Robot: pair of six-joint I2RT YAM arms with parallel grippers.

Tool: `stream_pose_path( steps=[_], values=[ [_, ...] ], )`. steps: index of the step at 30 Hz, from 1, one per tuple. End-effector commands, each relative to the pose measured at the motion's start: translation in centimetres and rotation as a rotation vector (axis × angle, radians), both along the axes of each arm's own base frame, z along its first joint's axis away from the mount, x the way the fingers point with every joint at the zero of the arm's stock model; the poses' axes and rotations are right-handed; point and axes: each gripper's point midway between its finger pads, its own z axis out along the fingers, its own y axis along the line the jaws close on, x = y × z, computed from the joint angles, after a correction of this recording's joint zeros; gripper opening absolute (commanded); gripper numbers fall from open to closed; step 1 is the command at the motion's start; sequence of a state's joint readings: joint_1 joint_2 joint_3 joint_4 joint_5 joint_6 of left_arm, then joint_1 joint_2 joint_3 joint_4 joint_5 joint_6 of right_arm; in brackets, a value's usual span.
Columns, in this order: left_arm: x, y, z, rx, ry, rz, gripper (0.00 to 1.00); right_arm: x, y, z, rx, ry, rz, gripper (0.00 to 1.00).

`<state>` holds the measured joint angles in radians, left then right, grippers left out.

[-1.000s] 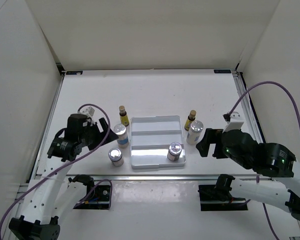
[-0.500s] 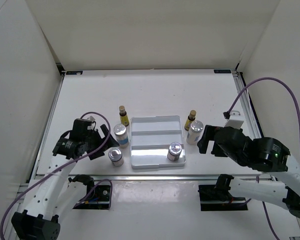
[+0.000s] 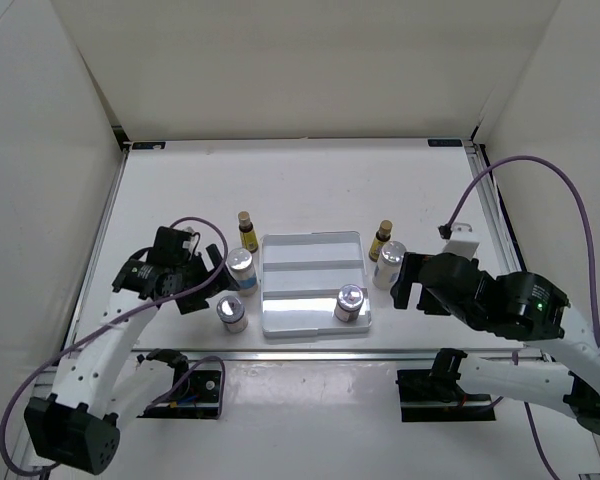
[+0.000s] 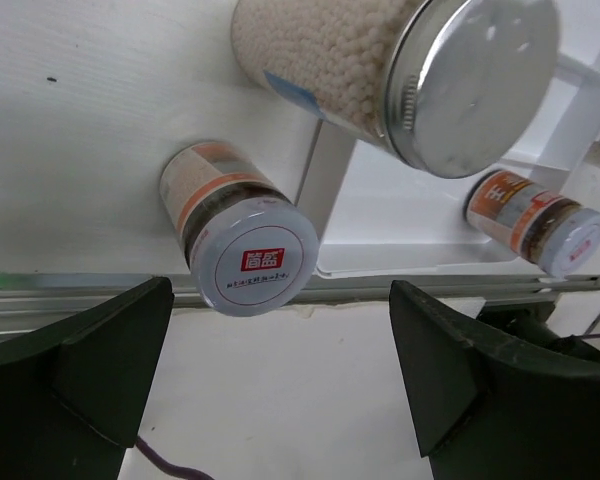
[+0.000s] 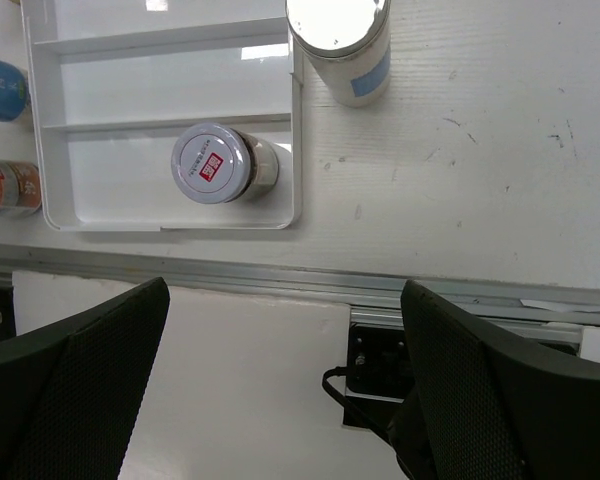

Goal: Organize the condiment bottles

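Note:
A white tray [image 3: 310, 258] lies at the table's middle. One silver-capped brown bottle [image 3: 349, 302] stands in the tray's near right corner. A blue-labelled white bottle [image 3: 241, 268] and a red-labelled brown one [image 3: 231, 313] stand just left of the tray. Another white bottle [image 3: 390, 262] stands at the tray's right edge. Two brown bottles [image 3: 246, 230] [image 3: 382, 238] stand further back. My left gripper [image 3: 208, 285] is open and empty, just left of the two left bottles. In the left wrist view the red-labelled bottle [image 4: 252, 262] lies ahead between the fingers [image 4: 80, 370]. My right gripper [image 3: 402, 285] is open and empty beside the right white bottle [image 5: 340, 45].
The table's metal front rail [image 5: 280, 275] runs under both grippers. White walls enclose the left, back and right sides. The arm bases and black mounts [image 3: 435, 385] sit below the near edge.
My left gripper has moved lower, beside the two bottles left of the tray. The right arm has shifted slightly left. No bottle has moved.

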<state>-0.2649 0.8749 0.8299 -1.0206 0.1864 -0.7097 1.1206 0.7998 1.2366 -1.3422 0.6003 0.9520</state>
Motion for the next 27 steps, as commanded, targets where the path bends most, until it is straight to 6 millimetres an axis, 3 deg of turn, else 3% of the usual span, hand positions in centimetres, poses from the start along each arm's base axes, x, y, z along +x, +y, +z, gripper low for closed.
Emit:
stream_pose_path(
  steps=[1, 6, 9, 12, 19, 27],
  values=[
    [0.0, 0.4, 1.1, 0.057, -0.044, -0.023, 1.0, -0.6, -1.0, -0.6, -0.023, 0.029, -0.024, 1.0],
    [0.2, 2.1, 3.0, 0.11, -0.138, 0.033, 1.0, -0.8, -2.0, -1.5, -0.052, 0.049, -0.077, 1.0],
    [0.2, 1.7, 2.3, 0.112, -0.078, 0.018, 1.0, -0.8, -2.0, -1.9, -0.07, 0.057, -0.077, 1.0],
    [-0.3, 0.7, -0.2, 0.114, 0.053, -0.052, 1.0, -0.6, -1.7, -2.3, -0.112, 0.066, -0.062, 1.0],
    [-0.5, 0.6, -0.5, 0.146, 0.046, -0.034, 1.0, -0.5, -1.6, -3.0, -0.198, 0.104, -0.062, 1.0],
    [-1.7, -0.9, -2.7, 0.194, 0.142, -0.09, 1.0, -0.1, -1.5, -3.3, -0.234, 0.099, -0.072, 1.0]
  ],
)
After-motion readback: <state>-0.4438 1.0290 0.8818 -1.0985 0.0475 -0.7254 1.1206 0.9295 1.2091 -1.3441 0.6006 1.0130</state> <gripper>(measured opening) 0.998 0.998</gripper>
